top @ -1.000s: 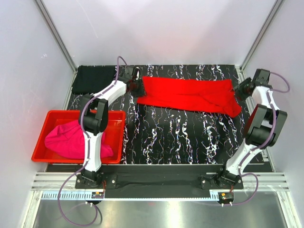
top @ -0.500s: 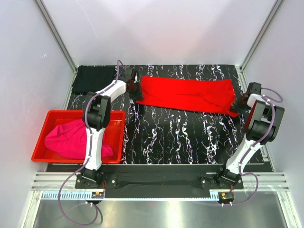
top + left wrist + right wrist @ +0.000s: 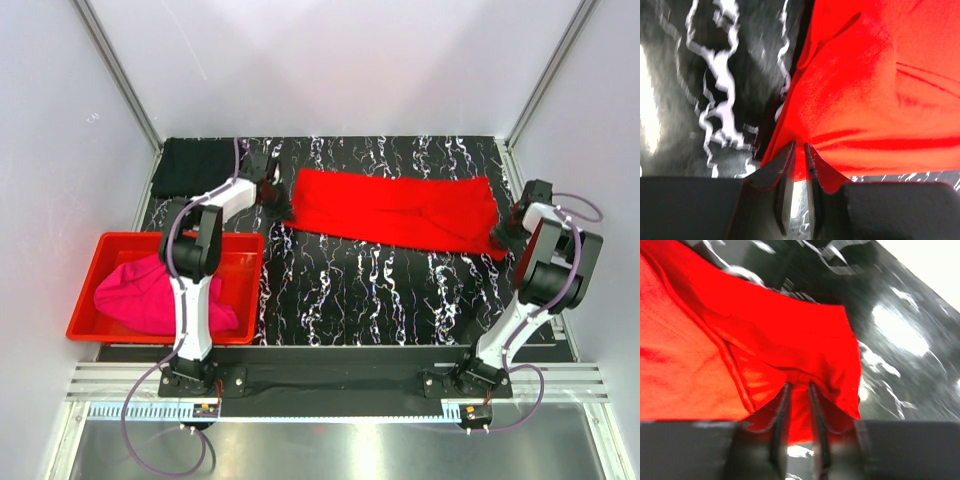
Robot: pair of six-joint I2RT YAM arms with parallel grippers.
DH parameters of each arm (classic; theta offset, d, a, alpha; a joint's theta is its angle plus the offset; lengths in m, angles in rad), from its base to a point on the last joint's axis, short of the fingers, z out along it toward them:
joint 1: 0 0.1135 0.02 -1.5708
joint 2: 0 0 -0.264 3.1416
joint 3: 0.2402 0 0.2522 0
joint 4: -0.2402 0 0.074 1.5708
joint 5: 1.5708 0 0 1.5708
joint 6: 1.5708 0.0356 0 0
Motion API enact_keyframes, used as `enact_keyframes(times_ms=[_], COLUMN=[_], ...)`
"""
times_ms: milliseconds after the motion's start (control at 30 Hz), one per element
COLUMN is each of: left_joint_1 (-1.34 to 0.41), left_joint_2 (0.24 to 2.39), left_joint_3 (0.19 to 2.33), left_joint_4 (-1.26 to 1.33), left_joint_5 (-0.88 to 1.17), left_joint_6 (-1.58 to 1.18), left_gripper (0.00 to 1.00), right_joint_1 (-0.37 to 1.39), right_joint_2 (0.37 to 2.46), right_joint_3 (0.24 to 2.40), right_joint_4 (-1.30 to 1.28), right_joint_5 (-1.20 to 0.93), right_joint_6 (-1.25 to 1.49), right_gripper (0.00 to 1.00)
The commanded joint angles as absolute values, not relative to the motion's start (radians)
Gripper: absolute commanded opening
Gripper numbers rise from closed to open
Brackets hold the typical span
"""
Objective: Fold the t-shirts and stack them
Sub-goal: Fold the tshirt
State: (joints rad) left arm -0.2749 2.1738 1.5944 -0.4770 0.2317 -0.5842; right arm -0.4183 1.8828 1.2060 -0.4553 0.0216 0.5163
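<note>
The bright red t-shirt [image 3: 400, 208] lies stretched across the far part of the table, folded into a long band. My left gripper [image 3: 277, 197] is slightly open on its left edge; the left wrist view shows the cloth [image 3: 875, 100] under the fingertips [image 3: 786, 165]. My right gripper [image 3: 507, 236] is slightly open on the shirt's right end; the right wrist view shows red cloth [image 3: 765, 325] under the fingertips [image 3: 781, 405]. The black t-shirt [image 3: 195, 166] lies folded at the far left corner. The magenta pink t-shirt [image 3: 150, 297] is bunched in the red bin [image 3: 240, 290].
The red plastic bin sits at the near left of the marbled black table [image 3: 380, 290]. White walls and metal frame posts close in the back and sides.
Both grippers have moved nearer and slightly left with the red shirt's ends, dragging the shirt toward the front; its right end has come down along the right edge.
</note>
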Motion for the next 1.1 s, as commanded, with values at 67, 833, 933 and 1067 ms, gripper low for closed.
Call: enact_keyframes(times_ms=[67, 833, 933, 1067], left_joint_1=[-0.258, -0.299, -0.295, -0.276], left_joint_2=[2.041, 2.154, 2.204, 2.243], left_joint_3=[1.413, 1.730, 1.760, 1.732], left_joint_4=[-0.488, -0.541, -0.555, -0.531], left_joint_5=[0.170, 0.230, 0.233, 0.216], left_joint_6=[-0.600, -0.568, -0.586, -0.591], left_gripper=[0.23, 0.33, 0.33, 0.33], right_joint_1=[-0.442, -0.229, -0.227, -0.212], right_joint_2=[1.776, 1.687, 1.703, 1.758], right_joint_3=[1.206, 1.235, 1.238, 1.276], right_joint_4=[-0.543, -0.542, -0.523, -0.509], right_joint_5=[0.094, -0.178, -0.175, -0.199], right_joint_6=[0.451, 0.508, 0.522, 0.540], right_gripper=[0.40, 0.58, 0.55, 0.54])
